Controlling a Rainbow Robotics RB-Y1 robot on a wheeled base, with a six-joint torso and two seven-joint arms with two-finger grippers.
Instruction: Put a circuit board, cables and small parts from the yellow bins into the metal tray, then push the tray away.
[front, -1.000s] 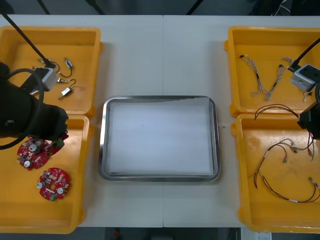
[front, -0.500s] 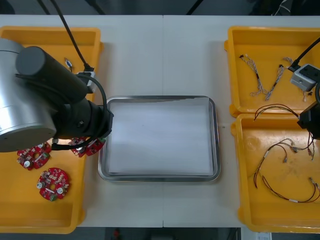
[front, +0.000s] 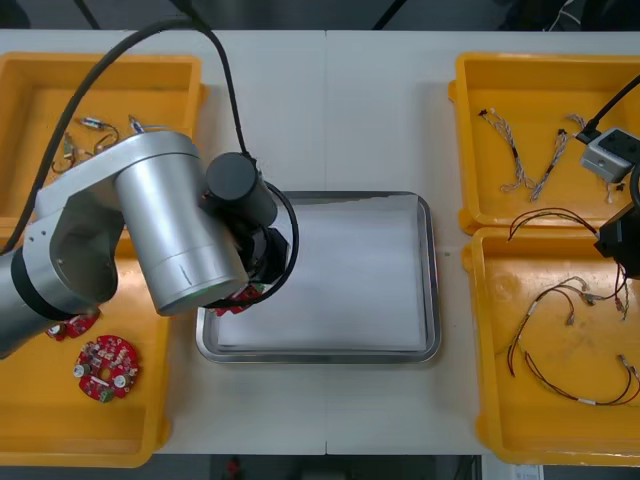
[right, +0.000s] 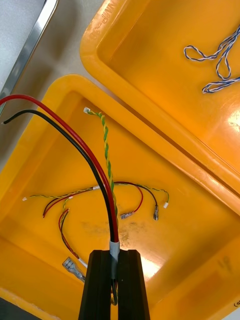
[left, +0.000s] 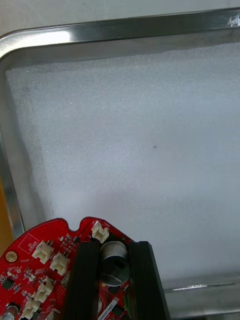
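My left gripper is shut on a round red circuit board, its fingers clamped on a grey cylinder on the board. It hangs over the near left corner of the metal tray, white inside. From above, the board peeks out under the left arm at the tray left rim. My right gripper is shut on a red and black cable above the near right yellow bin. In the front view it sits at the right edge, the cable looping left.
Two more circuit boards lie in the near left bin. Small metal parts lie in the far left bin. Blue and white cables lie in the far right bin, and red and yellow cables in the near right one.
My left arm has swung right from the near left bin to the tray's left side, carrying the circuit board. The right arm has not moved.
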